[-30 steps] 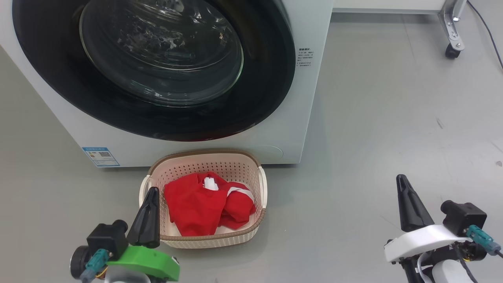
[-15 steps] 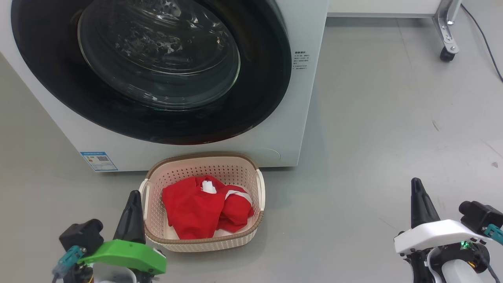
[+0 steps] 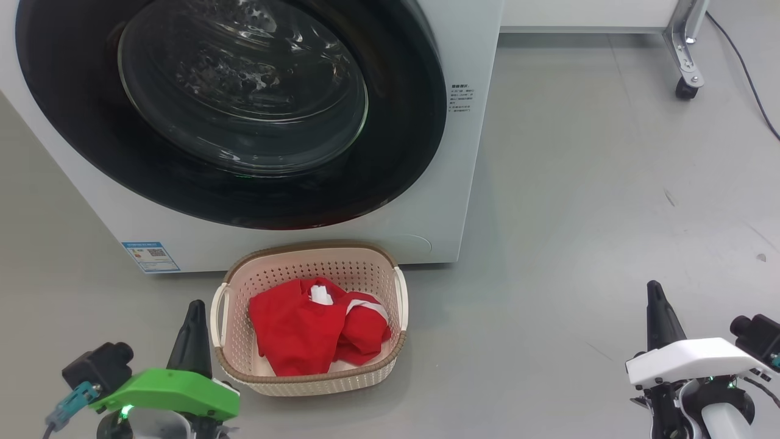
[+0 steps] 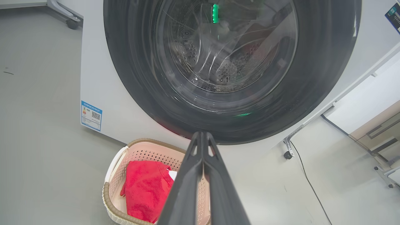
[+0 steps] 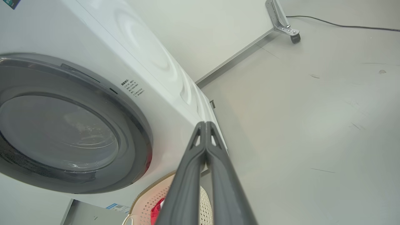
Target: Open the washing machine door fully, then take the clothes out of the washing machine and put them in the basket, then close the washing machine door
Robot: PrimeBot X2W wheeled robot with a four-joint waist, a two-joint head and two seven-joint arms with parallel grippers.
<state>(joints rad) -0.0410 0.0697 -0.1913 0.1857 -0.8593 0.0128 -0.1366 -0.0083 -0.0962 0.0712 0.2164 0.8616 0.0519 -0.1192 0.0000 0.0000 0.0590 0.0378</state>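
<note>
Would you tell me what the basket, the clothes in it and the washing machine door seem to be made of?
The basket looks like matte cream moulded plastic: even perforations, with a brown woven-look rim. The clothes seem soft red fabric, given the folds and creases. The washing machine door appears glossy black plastic around a clear, reflective bowl, probably glass.

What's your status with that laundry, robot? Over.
Left gripper and right gripper both shut, empty. Clothes in basket; washing machine door looks closed. No obstruction seen.
</note>
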